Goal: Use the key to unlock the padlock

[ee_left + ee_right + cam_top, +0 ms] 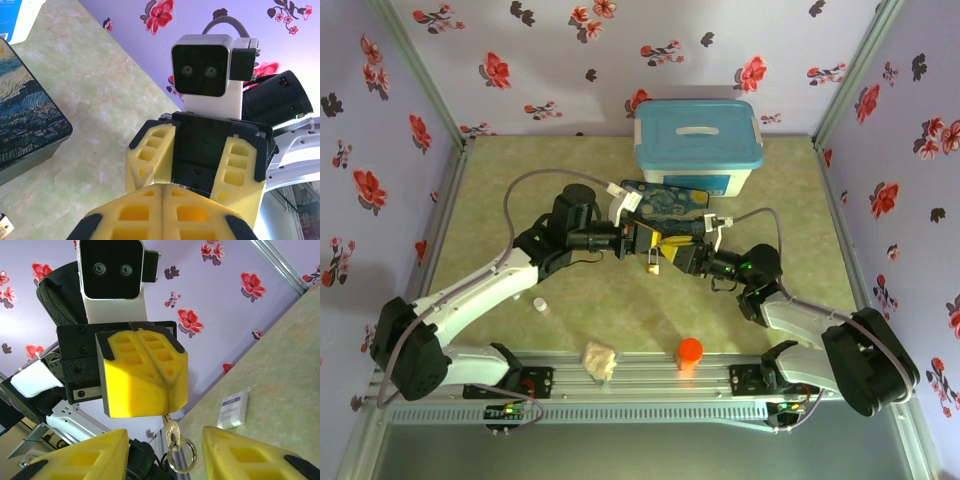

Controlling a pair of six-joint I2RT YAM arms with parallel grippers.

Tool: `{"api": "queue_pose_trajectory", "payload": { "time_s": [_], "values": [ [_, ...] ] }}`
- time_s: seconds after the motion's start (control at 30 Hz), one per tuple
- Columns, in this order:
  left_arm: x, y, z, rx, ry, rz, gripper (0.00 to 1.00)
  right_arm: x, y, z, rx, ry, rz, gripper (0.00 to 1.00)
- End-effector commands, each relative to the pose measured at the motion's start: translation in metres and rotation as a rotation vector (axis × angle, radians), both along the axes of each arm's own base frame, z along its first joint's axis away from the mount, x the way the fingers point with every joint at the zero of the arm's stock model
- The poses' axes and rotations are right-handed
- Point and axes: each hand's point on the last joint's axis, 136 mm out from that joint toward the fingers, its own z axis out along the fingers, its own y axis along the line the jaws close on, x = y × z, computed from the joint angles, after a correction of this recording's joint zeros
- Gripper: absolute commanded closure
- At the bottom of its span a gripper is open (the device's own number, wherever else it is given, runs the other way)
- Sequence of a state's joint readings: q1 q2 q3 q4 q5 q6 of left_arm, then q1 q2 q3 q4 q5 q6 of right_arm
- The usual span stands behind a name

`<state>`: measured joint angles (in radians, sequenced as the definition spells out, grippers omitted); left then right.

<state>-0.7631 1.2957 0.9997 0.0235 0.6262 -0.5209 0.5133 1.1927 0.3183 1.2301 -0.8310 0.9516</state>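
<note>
green marbled table [520, 180], purple floral walls [520, 50], blue-lidded bin [698, 145] at the far side with the starry box [670, 198] in front of it. both arms reach in and meet tip to tip above mid-table. left gripper [166, 411] is fully closed, pinching the key [172, 431], with a silver ring [181, 456] dangling under it. right gripper [192, 180] has its jaws apart either side of the ring, gripping nothing.
</note>
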Motion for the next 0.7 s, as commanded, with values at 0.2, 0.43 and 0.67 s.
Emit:
{"api": "queue_pose_trajectory", "payload": {
  "time_s": [0.2, 0.43, 0.67],
  "values": [
    [-0.0038, -0.0016, 0.0115, -0.044, -0.013, -0.021, 1.0, -0.0059, 0.0021, 0.0085, 0.012, -0.052, 0.038, 0.74],
    [-0.0036, -0.0022, 0.0154, -0.044, -0.028, -0.025, 1.0, -0.0028, 0.0013, 0.0102, 0.023, -0.057, 0.023, 0.87],
    [-0.0033, -0.0025, 0.0067, -0.017, -0.011, -0.028, 1.0, -0.0023, 0.0015, 0.0086, 0.032, -0.049, 0.026, 0.99]
  ]
}}
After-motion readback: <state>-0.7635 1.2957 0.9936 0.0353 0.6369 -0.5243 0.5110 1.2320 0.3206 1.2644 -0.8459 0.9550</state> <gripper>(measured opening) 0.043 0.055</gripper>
